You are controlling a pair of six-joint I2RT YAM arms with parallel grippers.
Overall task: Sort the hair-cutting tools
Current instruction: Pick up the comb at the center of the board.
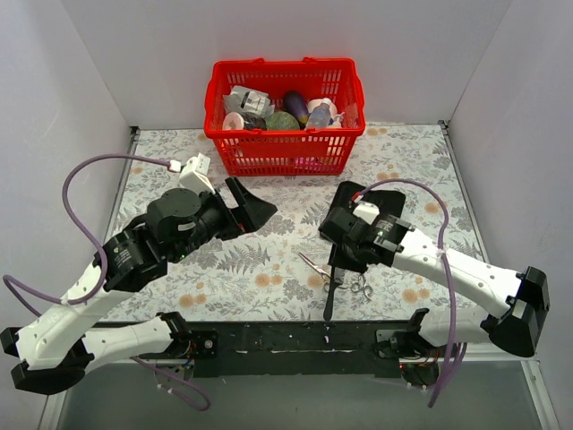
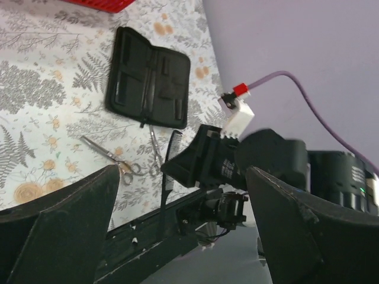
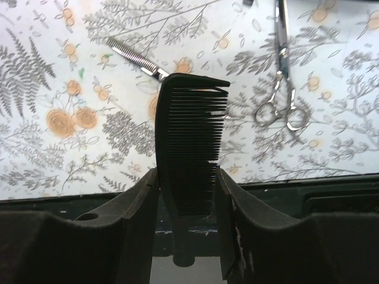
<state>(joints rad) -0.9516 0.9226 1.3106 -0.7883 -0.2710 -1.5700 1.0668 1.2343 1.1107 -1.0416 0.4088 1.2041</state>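
Two arms are reaching over a floral table. In the top view, the left gripper is hanging spread and empty over bare table left of centre, well short of the red basket at the far edge. The right gripper is pinching the comb, whose free end is reaching the near edge. Shears are lying just left of the comb and scissors just right, and bare table is lying open between the arms.

In the left wrist view, the open case is lying just beyond the scissors' tips.

In the right wrist view, both fingers are pressing the comb's sides, with the near edge running behind them.
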